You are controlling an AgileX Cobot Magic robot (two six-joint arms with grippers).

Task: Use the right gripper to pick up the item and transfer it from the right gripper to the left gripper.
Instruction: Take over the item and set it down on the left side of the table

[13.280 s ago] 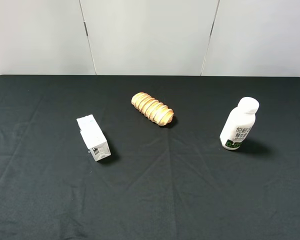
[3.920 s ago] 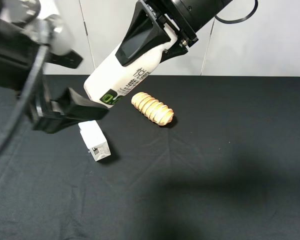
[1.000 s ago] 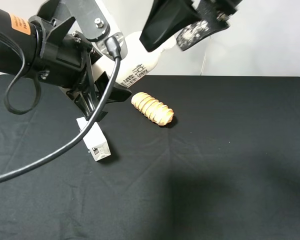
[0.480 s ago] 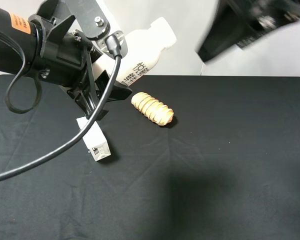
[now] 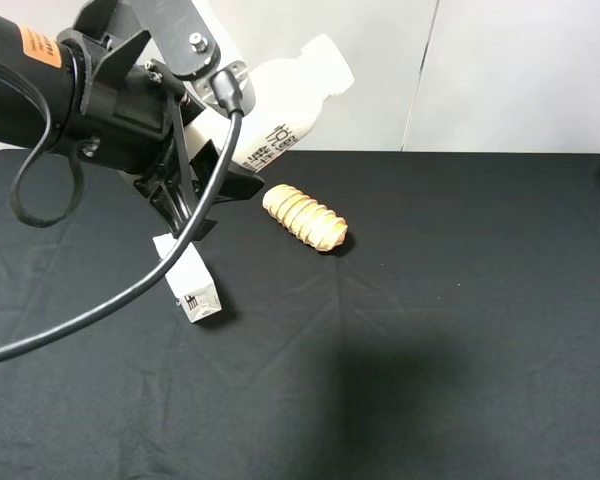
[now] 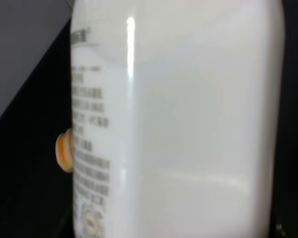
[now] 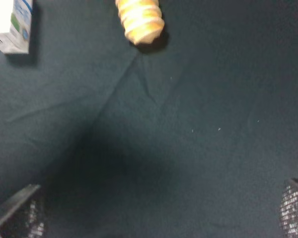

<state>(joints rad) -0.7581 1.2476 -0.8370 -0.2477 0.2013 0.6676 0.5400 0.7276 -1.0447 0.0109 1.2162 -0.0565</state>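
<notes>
One bottle (image 5: 290, 90), white with dark lettering and a rounded white cap, sits clamped in the left end effector (image 5: 215, 130), clear of the bench (image 5: 430, 350) and tilted, with its cap pointing up and away from the black fingers (image 5: 235, 186) that close on its lower body. The green-black band near its base is hidden behind the arm. In the left wrist view the bottle (image 6: 188, 124) fills nearly the whole picture, lettering running along one side, so close that the fingers themselves cannot be made out there. The arm carrying this end effector bears one orange sticker (image 5: 38, 47) and one thick black cable (image 5: 100, 305) that loops down in front of the bench. One small white carton (image 5: 187, 279) lies on the bench just below the left end effector, apart from it, and one ridged golden bread roll (image 5: 305, 217) lies on the bench just beside and below the lower finger, not touching it. The right end effector (image 7: 156, 213) hangs above the bench (image 7: 198, 129) with its two fingertips (image 7: 17, 210) spread wide and nothing between them; the dark cloth shows through the gap. From that end effector the same bread roll (image 7: 139, 17) and carton (image 7: 10, 25) lie well apart, out beyond the fingertips, the carton to one side of the roll.
</notes>
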